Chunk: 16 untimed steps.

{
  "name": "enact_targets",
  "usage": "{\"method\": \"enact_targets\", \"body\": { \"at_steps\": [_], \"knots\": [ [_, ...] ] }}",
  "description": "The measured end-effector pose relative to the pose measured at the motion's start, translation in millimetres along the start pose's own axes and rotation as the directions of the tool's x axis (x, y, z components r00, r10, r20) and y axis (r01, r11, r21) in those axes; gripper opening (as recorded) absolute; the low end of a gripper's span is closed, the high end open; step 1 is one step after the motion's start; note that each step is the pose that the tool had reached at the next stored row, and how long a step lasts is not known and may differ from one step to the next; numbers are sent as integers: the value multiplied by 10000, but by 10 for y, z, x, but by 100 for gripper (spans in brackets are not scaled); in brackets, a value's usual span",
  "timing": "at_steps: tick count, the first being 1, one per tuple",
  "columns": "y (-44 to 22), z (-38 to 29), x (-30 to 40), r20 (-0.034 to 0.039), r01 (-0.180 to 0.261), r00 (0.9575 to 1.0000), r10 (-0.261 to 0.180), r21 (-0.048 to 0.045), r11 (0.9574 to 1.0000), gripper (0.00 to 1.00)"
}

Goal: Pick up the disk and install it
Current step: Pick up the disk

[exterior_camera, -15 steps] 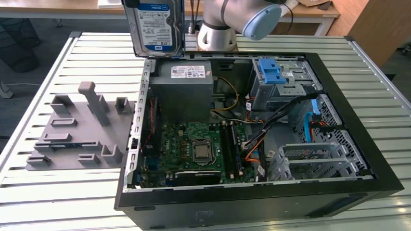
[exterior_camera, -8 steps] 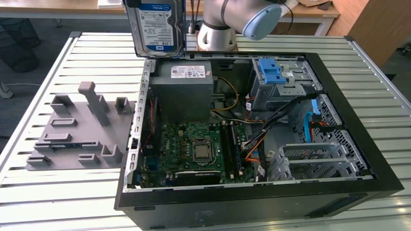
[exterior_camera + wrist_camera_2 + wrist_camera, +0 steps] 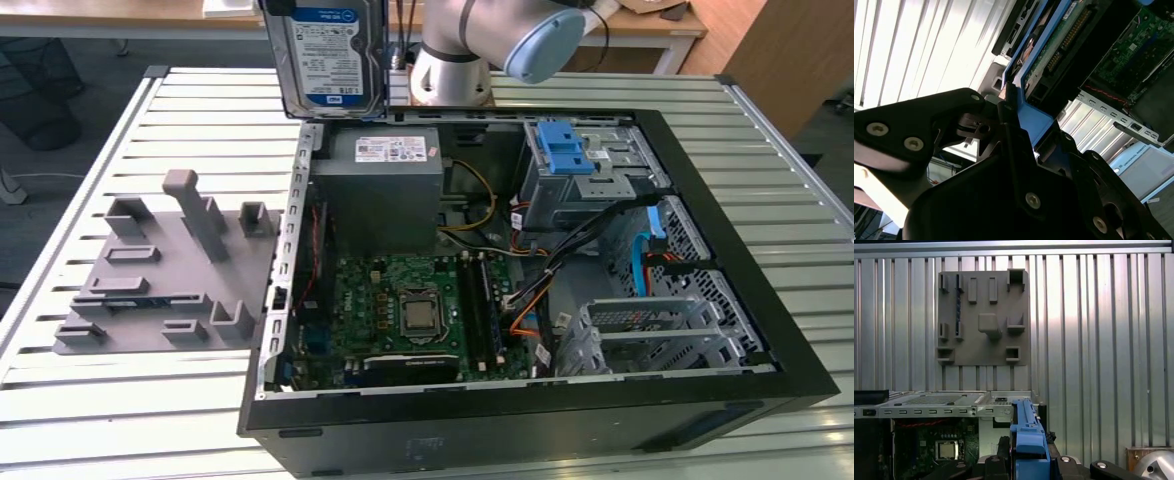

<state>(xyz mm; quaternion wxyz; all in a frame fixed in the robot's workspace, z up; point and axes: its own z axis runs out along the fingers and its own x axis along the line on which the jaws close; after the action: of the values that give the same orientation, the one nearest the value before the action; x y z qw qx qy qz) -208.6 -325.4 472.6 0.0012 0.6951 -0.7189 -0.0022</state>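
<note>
The disk (image 3: 327, 55), a silver drive with a white-and-blue label in a blue bracket, hangs upright in the air above the back left corner of the open computer case (image 3: 747, 250). In the second wrist view my gripper (image 3: 1006, 102) is shut on the disk's blue bracket (image 3: 1029, 120), with the drive's green circuit board (image 3: 1064, 35) facing the camera. In the first wrist view the bracket's edge (image 3: 1026, 435) stands between the black finger mounts, over the case wall.
Inside the case lie a grey power supply (image 3: 380, 190), the motherboard (image 3: 407, 305), a blue ribbed latch (image 3: 563, 150) and a metal drive cage (image 3: 667, 330). A grey fixture board (image 3: 160, 270) lies on the slatted table at the exterior view's left. The arm's base (image 3: 454, 75) stands behind the case.
</note>
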Motion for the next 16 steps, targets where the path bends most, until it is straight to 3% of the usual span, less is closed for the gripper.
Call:
{"method": "enact_targets", "body": {
  "at_steps": [16],
  "knots": [
    [-37, 0, 17, 0, 0, 10000, 0, 0, 10000, 36]
  ]
}}
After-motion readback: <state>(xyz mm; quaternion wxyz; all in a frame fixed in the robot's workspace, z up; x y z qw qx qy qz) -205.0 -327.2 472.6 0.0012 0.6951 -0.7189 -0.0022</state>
